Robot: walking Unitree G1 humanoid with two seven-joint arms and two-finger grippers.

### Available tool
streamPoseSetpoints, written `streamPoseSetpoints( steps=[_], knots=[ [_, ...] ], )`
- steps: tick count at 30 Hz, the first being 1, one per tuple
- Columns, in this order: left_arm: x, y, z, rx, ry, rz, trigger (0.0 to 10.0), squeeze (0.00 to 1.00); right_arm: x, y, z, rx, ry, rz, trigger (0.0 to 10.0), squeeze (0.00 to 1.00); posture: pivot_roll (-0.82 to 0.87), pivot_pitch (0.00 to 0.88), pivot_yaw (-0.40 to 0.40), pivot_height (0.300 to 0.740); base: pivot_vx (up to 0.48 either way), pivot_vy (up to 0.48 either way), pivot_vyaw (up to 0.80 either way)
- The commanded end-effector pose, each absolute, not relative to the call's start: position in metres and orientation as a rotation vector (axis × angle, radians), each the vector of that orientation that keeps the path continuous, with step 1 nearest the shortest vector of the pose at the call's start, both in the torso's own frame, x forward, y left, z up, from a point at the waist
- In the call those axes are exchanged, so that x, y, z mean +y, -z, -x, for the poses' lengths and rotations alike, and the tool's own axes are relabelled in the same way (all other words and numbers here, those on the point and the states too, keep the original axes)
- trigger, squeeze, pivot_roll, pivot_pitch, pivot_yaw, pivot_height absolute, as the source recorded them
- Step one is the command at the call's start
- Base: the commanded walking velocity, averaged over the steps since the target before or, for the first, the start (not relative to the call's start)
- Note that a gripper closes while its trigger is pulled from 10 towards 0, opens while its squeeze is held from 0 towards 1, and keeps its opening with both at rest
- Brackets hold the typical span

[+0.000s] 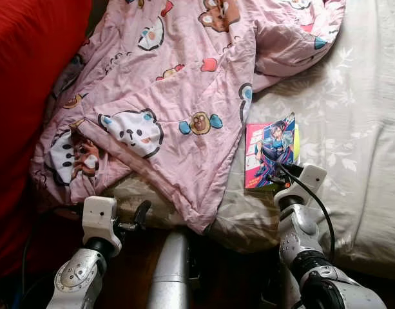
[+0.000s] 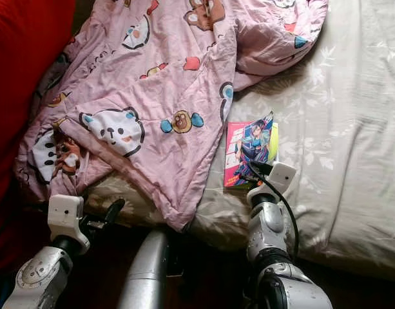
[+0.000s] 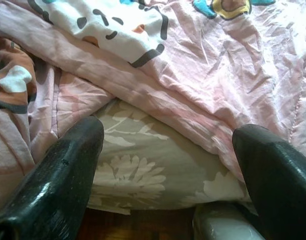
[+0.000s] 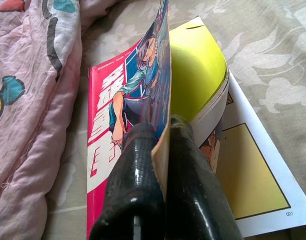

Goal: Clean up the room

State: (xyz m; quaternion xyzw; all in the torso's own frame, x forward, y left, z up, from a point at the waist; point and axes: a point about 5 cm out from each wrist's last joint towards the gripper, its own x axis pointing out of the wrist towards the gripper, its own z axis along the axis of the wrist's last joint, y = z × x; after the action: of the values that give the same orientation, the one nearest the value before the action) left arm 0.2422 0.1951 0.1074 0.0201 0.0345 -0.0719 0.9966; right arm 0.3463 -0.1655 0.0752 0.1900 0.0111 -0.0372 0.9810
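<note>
My right gripper point(image 4: 160, 150) has its jaws clenched on the front cover of a comic book point(image 1: 270, 154), pinching the cover's near edge so that it stands lifted off the yellow pages beneath, with an inner printed page spread flat under them. The comic book lies on the bed point(image 1: 352, 129) just in front of my right wrist, its long axis running away from me, the bottom edge nearest me and the top pointing towards the far side of the bed; its cover is pink with a drawn figure in blue. Just beside its left edge lies a pink quilt point(image 1: 178, 84) printed with cartoon bears and animal faces, crumpled across the left and far part of the bed, one corner hanging over the near edge. My left gripper point(image 3: 162, 155) is down at that near edge, jaws released and spread wide apart, holding nothing, with the quilt's hem and the pale floral bedsheet point(image 3: 143, 170) directly ahead of them. A red cloth point(image 1: 29, 71) rises at the far left.
</note>
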Motion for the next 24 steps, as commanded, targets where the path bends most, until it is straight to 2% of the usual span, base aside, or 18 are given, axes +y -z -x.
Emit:
streamPoseSetpoints(
  steps=[1,9,10,11,12,19,24],
  knots=[
    [0.199,-0.097,-0.238,0.108,0.124,-0.048,10.0,0.00,-0.159,-0.064,-0.338,0.055,0.054,-0.367,0.0,0.00,0.18,0.349,0.180,0.621,0.000,0.000,0.00],
    [0.195,-0.090,-0.248,0.106,0.116,-0.030,10.0,0.00,-0.164,-0.060,-0.331,0.029,0.049,-0.338,0.0,0.00,0.14,0.312,0.144,0.621,0.000,0.000,0.00],
    [0.194,-0.089,-0.250,0.105,0.116,-0.027,10.0,0.00,-0.165,-0.059,-0.329,0.027,0.044,-0.324,5.4,0.00,0.13,0.305,0.137,0.621,0.000,0.000,0.00],
    [0.194,-0.089,-0.251,0.103,0.116,-0.025,10.0,0.00,-0.166,-0.059,-0.328,0.026,0.041,-0.314,5.4,0.00,0.13,0.305,0.137,0.621,0.000,0.000,0.00],
    [0.192,-0.087,-0.254,0.098,0.115,-0.020,10.0,0.00,-0.169,-0.058,-0.326,0.022,0.036,-0.292,10.0,0.00,0.12,0.293,0.125,0.621,0.000,0.000,0.00],
    [0.187,-0.086,-0.265,0.075,0.110,-0.001,10.0,0.00,-0.179,-0.066,-0.319,-0.043,0.046,-0.270,10.0,0.00,0.09,0.264,0.099,0.621,0.000,0.000,0.00],
    [0.186,-0.085,-0.268,0.063,0.104,0.002,10.0,0.00,-0.176,-0.073,-0.317,-0.074,0.006,-0.252,10.0,0.00,0.09,0.256,0.091,0.621,0.000,0.000,0.00]
  ],
)
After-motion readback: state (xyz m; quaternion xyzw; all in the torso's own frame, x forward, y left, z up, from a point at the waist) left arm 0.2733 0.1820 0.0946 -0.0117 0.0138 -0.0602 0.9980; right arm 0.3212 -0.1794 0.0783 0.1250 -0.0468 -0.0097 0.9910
